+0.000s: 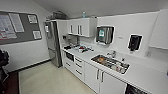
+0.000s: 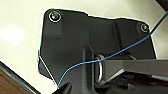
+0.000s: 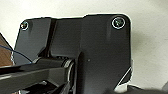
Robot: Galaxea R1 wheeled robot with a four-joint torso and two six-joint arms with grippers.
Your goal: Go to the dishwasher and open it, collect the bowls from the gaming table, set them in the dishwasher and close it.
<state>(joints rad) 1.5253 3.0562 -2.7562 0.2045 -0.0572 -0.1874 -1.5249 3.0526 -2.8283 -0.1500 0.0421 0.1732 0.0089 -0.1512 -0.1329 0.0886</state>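
I face a white kitchen run from across a pale floor [image 1: 47,80]. Under the counter [image 1: 140,75], at the lower right edge, a dark front [image 1: 135,90] is set between the white cabinets; it may be the dishwasher, but too little of it shows to be sure. The bowls and the gaming table are out of view. Both wrist views look down past the robot's dark plates onto pale floor [image 2: 22,30] [image 3: 150,50].
A tall steel fridge [image 1: 52,42] stands at the far end of the run. A sink [image 1: 110,63] holds dishes. Wall cabinets [image 1: 80,27] and dispensers [image 1: 105,35] hang above the counter. A notice board [image 1: 17,26] is on the left wall, with a dark object [image 1: 3,70] at the left edge.
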